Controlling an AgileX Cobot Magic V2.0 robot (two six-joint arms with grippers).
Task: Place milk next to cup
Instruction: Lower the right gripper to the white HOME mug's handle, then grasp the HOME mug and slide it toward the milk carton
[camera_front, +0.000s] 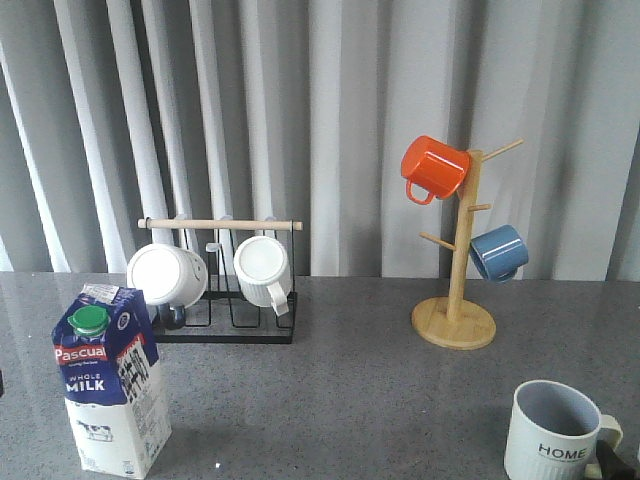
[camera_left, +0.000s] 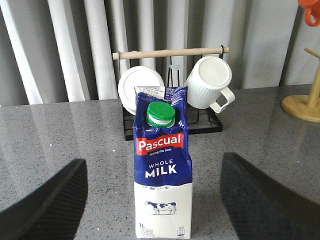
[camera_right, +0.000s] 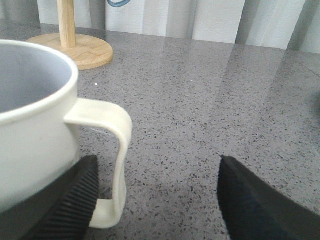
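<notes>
Curtained tabletop mock-up, mug racks (camera_front: 220, 275)

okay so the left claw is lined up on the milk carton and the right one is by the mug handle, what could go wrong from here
The milk is tall and narrow, standing upright ahead of the open left claw fingers; an off-centre close could tip it.

The cup sits far across the table, near its front edge, so a carried carton could knock it off.

The right claw straddles the cup's handle; any move there could drag the cup away.
</notes>
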